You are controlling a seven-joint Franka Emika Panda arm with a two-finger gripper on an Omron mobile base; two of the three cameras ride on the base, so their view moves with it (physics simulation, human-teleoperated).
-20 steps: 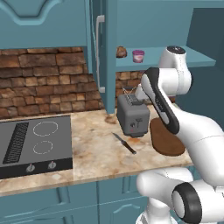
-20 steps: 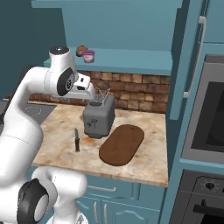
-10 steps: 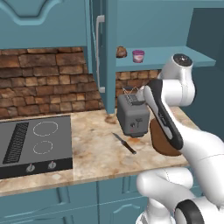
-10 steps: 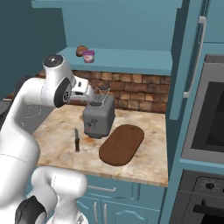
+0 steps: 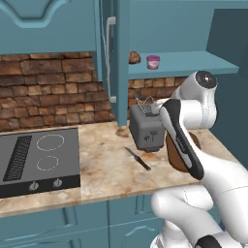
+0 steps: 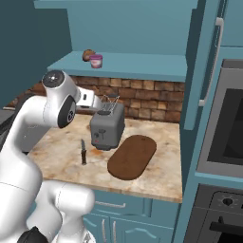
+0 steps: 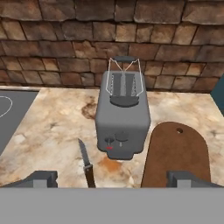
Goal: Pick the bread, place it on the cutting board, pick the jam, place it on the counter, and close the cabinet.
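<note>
The hand (image 7: 112, 179) is spread and empty. The toaster (image 7: 123, 118) stands just ahead of it; rising carelessly toward the bread (image 5: 134, 57), it may knock the jam (image 5: 153, 62) beside.

toaster (image 7: 123, 119) ahead, cutting board (image 7: 175, 153) bare

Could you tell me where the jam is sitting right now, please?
The jam stands on the open cabinet's shelf, just right of the bread in the left base view, above the toaster.
</note>
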